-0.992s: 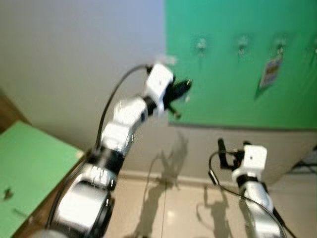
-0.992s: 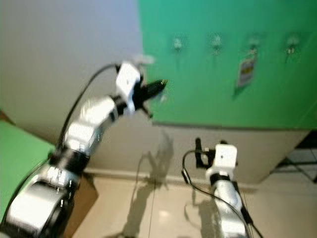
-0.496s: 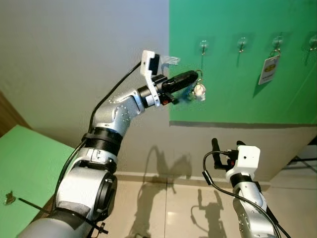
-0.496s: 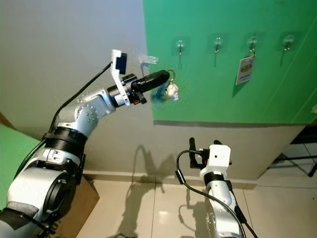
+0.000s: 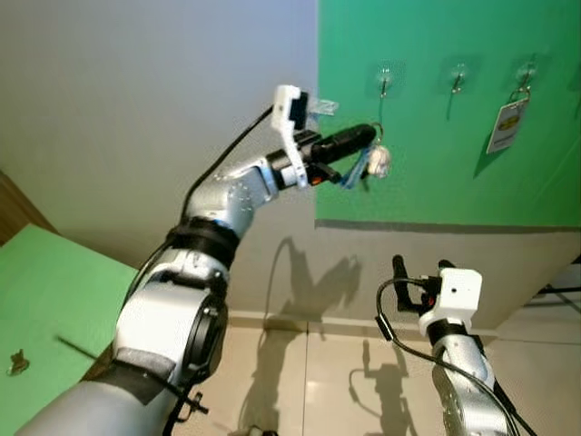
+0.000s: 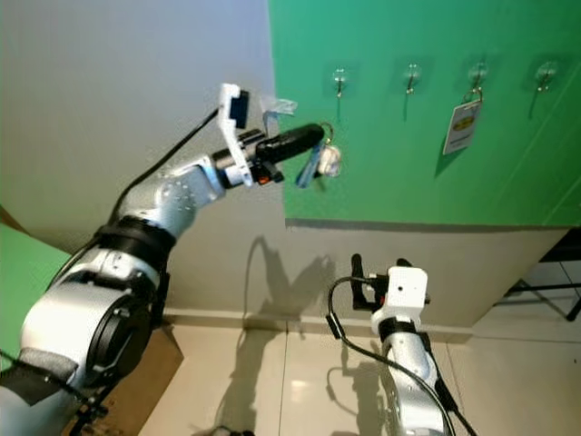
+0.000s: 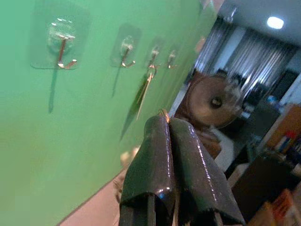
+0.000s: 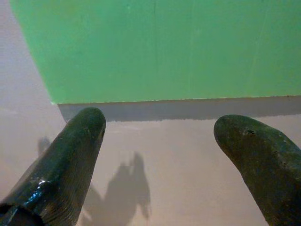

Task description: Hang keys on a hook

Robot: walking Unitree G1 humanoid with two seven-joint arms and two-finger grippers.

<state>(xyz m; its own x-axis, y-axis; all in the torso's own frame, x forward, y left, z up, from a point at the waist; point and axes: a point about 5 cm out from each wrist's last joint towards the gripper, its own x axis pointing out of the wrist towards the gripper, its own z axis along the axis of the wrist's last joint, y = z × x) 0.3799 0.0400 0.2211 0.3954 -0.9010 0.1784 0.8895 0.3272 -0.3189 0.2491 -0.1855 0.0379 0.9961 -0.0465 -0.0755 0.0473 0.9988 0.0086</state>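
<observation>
Left eye view: the left hand [image 5: 370, 135] is reaching up to the green board [image 5: 436, 109], its fingers pinched on the keys [image 5: 370, 162], which are dangling just below the fingertips and just below the first hook [image 5: 385, 80] at the board's left edge. Three more hooks are running along the board's top; the third [image 5: 526, 76] is carrying a tag [image 5: 507, 126]. The right hand [image 5: 418, 272] is hanging low before the wall, below the board's bottom edge.

Right eye view: the same scene, with a green counter [image 6: 11, 263] showing at the robot's left.

Left wrist view: the two fingers [image 7: 155, 160] are pressing tight together, a sliver of key ring [image 7: 163, 112] peeking at their tips, the hooks lining the board beyond.

Right wrist view: the right hand's fingers [image 8: 70, 155] are spreading wide, holding nothing, facing the board's lower edge.
</observation>
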